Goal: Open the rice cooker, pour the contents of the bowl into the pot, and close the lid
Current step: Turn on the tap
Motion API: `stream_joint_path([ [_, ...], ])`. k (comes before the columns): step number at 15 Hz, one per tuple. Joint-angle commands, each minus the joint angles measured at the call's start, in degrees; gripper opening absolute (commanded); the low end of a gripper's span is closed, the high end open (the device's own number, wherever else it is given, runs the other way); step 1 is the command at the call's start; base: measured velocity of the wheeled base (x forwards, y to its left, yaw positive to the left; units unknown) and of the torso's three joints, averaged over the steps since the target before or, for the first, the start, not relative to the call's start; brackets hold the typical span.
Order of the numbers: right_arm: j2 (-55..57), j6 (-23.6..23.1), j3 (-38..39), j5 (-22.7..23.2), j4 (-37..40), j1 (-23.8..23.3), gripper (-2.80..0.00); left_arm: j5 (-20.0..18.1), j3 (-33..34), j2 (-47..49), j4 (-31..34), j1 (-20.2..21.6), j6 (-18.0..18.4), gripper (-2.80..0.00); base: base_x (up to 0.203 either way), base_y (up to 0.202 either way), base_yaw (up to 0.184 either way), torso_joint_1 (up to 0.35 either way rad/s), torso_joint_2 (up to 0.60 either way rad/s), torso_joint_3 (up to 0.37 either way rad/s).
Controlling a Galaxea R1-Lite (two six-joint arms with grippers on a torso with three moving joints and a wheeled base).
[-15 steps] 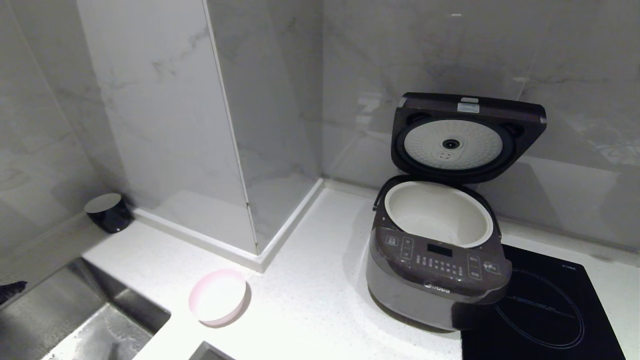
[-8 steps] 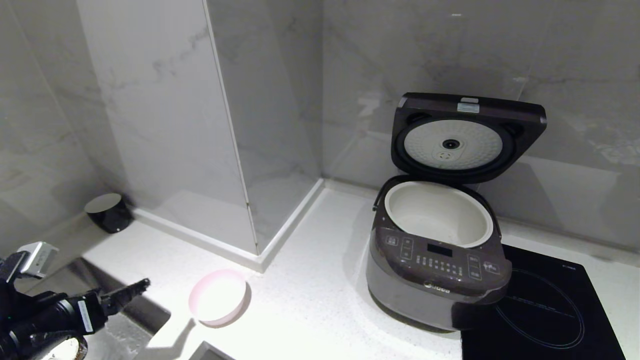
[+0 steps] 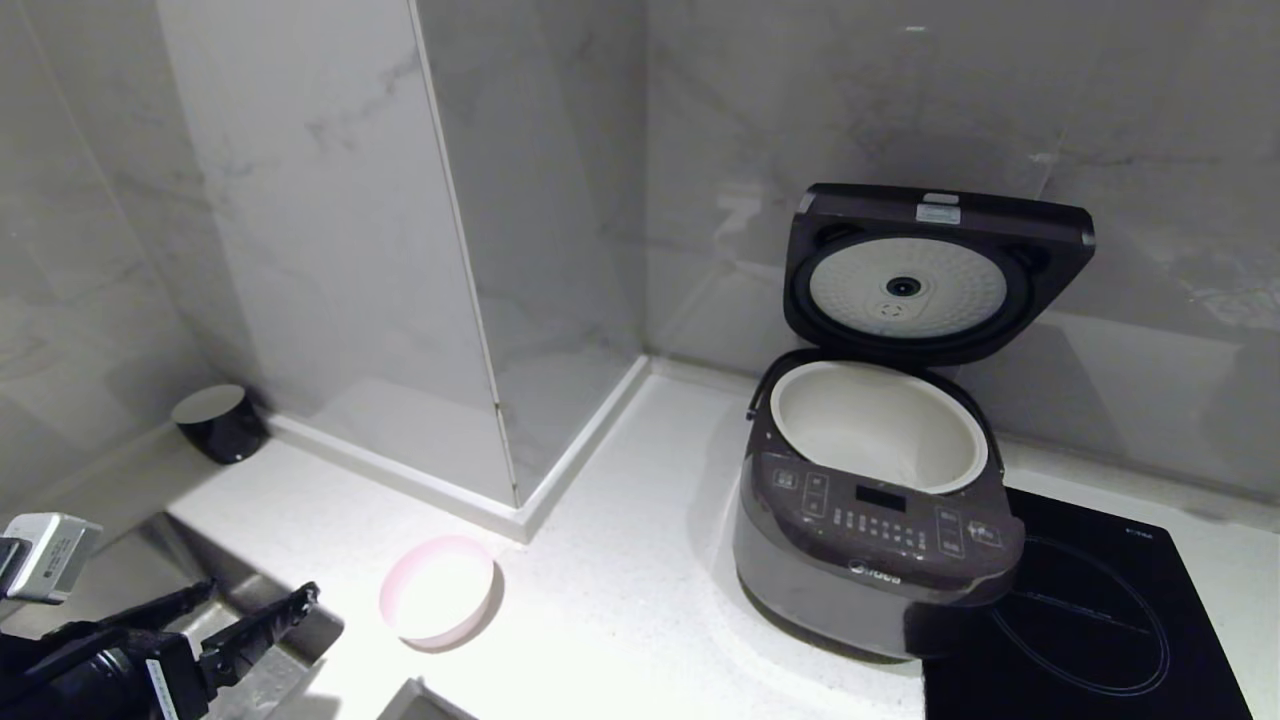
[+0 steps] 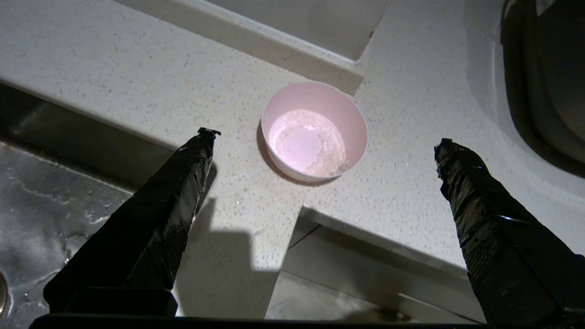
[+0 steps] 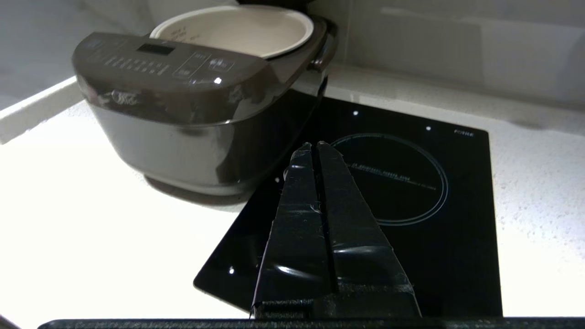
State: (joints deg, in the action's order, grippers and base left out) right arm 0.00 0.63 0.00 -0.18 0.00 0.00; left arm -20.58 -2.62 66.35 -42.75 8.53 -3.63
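Pale pink bowl [image 3: 437, 590]; grey-brown rice cooker [image 3: 875, 560]; cream-white pot [image 3: 878, 425]; black hob [image 3: 1090, 620].

Kitchen: sink [image 3: 120, 640], hob [image 3: 1090, 620], marble-tiled walls [image 3: 330, 230].

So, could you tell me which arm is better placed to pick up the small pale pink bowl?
Left. The left gripper, open, is beside the small pale pink bowl and aimed at it; the right gripper, shut, hangs over the flat black hob.
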Motion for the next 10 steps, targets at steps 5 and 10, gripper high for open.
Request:
stream_joint_path([
  [5,0.0,-0.01,0.0,0.01,0.0,0.0,-2.8,-0.16,-0.36,-1.14,0.13,-0.01,-0.08,0.0,-0.183,0.0,-0.005,0.012,0.01,0.003],
  [10,0.0,-0.01,0.0,0.01,0.0,0.0,-2.8,-0.16,-0.1,-1.14,0.13,-0.01,-0.15,0.0,-0.03,0.0,-0.001,0.0,0.0,0.002],
])
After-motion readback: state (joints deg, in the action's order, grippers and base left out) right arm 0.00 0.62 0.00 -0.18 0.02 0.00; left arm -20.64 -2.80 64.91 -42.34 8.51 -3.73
